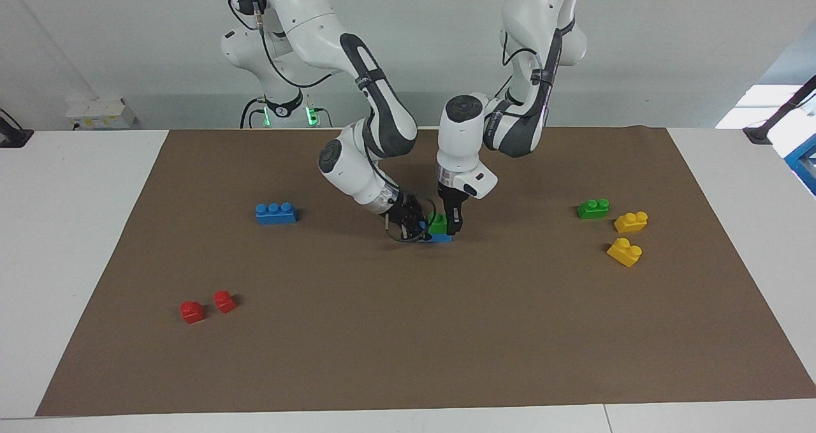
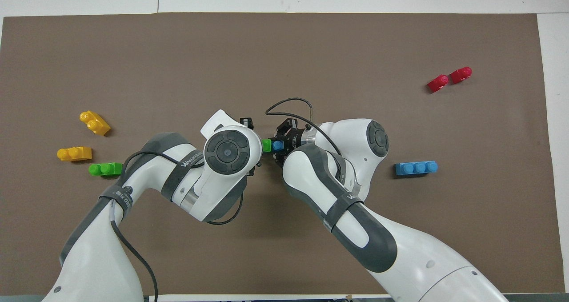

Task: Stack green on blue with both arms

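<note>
Mid-mat, left gripper [image 1: 452, 227] lets go of the small green two-stud plastic brick [image 1: 437, 224] atop the blue plastic brick [image 1: 440, 237], clamped at nine o'clock by right gripper [image 1: 417, 227].

Green brick [image 1: 437, 223] on blue brick [image 1: 441, 237] — brown mat [image 1: 408, 331], red bricks [image 1: 207, 306].

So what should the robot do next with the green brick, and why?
Probably press the green brick straight down a little. It already sits on the blue brick in the middle of the mat, with the left gripper on it and the right gripper beside the blue one. Whether the studs have clicked in cannot be seen.
</note>
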`<move>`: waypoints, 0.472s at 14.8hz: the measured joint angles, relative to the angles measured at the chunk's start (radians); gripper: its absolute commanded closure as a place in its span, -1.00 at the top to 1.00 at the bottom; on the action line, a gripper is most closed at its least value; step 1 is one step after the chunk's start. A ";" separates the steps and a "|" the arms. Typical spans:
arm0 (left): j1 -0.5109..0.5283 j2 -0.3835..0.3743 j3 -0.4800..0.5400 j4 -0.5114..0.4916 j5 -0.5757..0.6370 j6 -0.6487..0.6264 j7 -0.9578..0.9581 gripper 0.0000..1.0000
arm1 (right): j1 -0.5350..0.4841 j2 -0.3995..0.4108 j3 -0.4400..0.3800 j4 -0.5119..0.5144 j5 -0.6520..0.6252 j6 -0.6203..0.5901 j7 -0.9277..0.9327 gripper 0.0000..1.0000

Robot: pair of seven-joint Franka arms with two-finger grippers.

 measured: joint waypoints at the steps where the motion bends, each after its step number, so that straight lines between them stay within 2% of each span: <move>1: 0.000 0.002 0.000 0.000 0.000 0.000 0.000 1.00 | 0.000 0.000 0.000 0.000 0.000 0.000 0.000 -1.00; 2: 0.000 0.002 0.001 0.002 0.000 0.000 0.000 1.00 | 0.000 0.000 0.000 0.000 0.000 0.000 0.000 -1.00; 4: 0.000 -0.004 0.004 0.010 0.002 -0.003 0.001 1.00 | 0.000 0.000 0.000 0.000 0.000 0.000 0.000 0.23; 5: 0.000 -0.010 0.006 0.015 0.003 -0.009 0.004 1.00 | 0.000 0.000 0.000 0.000 0.000 0.000 0.000 0.48; 6: 0.001 -0.018 0.008 0.019 0.003 -0.021 0.010 1.00 | 0.000 0.001 0.000 0.000 0.000 0.000 0.000 0.64; 7: 0.001 -0.029 0.009 0.021 0.004 -0.034 0.016 1.00 | 0.001 0.002 0.000 0.000 0.000 0.000 0.000 0.66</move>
